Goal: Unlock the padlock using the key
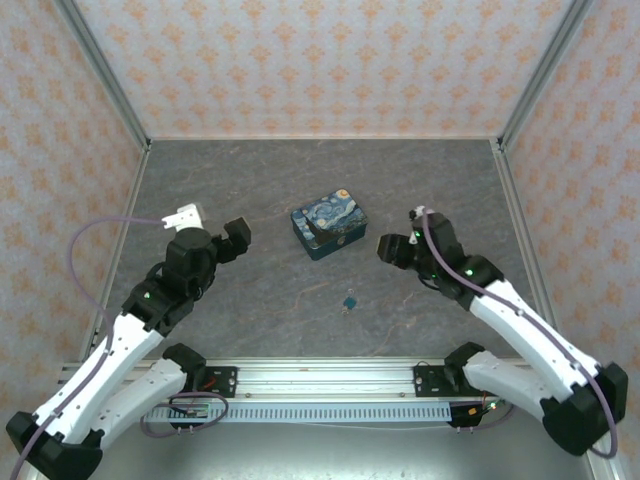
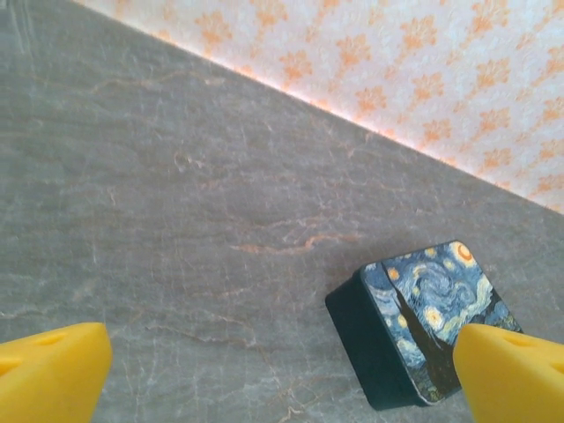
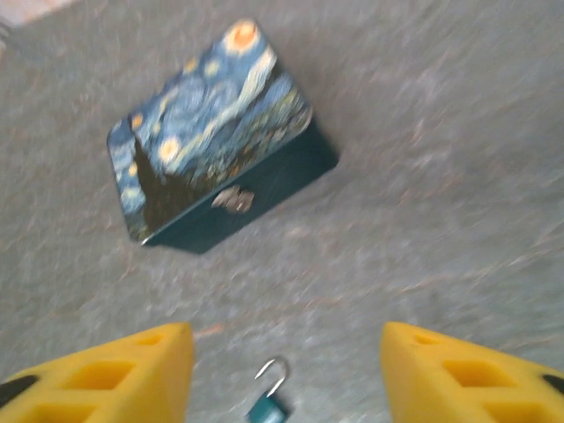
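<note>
Right claw [image 3: 284, 339] hangs released near the padlock [image 3: 267, 407], whose shackle looks sprung open, though blur hinders certainty. Left claw [image 2: 282, 339] is released too. Next: confirm it's unlocked.

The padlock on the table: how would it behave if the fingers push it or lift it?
The padlock is tiny next to the tin box, so it is probably light and may slide when pushed. It lies flat, so rolling seems unlikely. Its thin shackle gives little to grip; it could slip.
</note>
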